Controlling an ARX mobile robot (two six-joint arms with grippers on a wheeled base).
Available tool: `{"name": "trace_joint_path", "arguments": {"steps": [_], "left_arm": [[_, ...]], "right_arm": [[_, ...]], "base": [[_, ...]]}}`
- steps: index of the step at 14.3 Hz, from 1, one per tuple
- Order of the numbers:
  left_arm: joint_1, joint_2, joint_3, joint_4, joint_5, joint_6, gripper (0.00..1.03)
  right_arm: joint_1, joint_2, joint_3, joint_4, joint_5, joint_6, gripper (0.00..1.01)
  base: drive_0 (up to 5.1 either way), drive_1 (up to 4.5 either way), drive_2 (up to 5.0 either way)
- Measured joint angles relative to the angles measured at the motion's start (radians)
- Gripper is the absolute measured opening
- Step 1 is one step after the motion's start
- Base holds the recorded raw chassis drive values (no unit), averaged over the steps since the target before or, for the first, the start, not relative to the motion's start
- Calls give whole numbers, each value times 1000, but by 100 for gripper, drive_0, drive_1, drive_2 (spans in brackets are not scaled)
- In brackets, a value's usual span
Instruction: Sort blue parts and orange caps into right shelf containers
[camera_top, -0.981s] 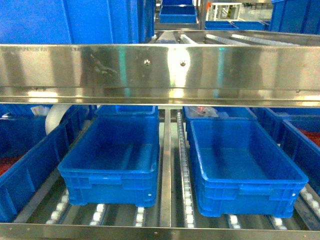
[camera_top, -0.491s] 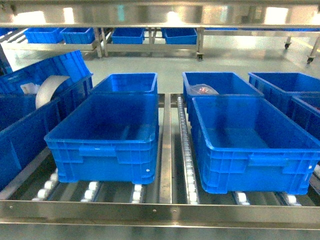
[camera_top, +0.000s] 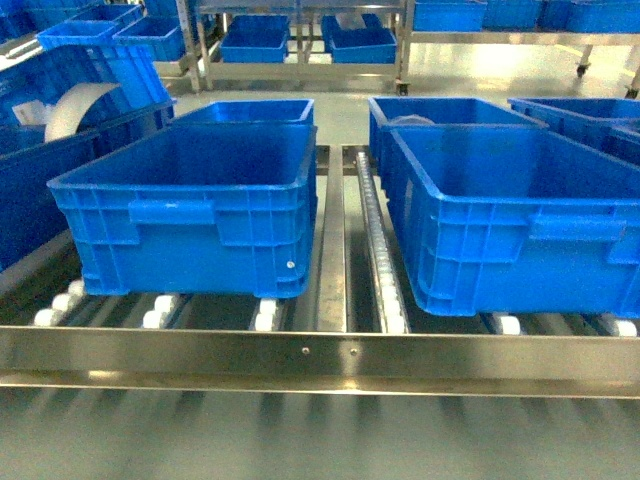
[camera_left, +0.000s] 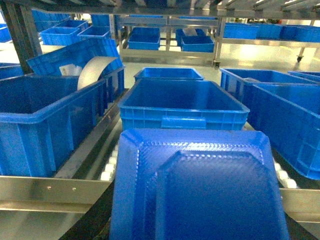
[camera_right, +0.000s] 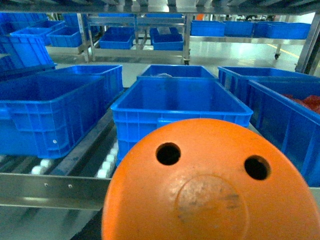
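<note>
Pincers not visible in any view; can't tell their state. Blue part (camera_left: 200, 192) fills L wrist cam at 6 o'clock, orange cap (camera_right: 212, 182) fills R wrist cam likewise. Beyond, two blue bins (camera_top: 190, 205) (camera_top: 520, 215) sit on shelf rollers (camera_top: 385, 290), behind the steel rail (camera_top: 320, 352).

An orange cap (camera_right: 210, 185) with two round holes fills the near foreground. Behind it an open blue bin (camera_right: 181, 107) sits on the shelf rollers (camera_right: 106, 165), with more blue bins (camera_right: 55, 107) on both sides of it
</note>
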Motion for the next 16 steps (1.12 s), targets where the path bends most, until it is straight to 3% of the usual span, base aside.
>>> {"name": "trace_joint_path", "arguments": {"steps": [16], "left_arm": [[0,0,0,0,-1,0,43]], "right_arm": [[0,0,0,-1,0,0,44]], "base": [[0,0,0]]}}
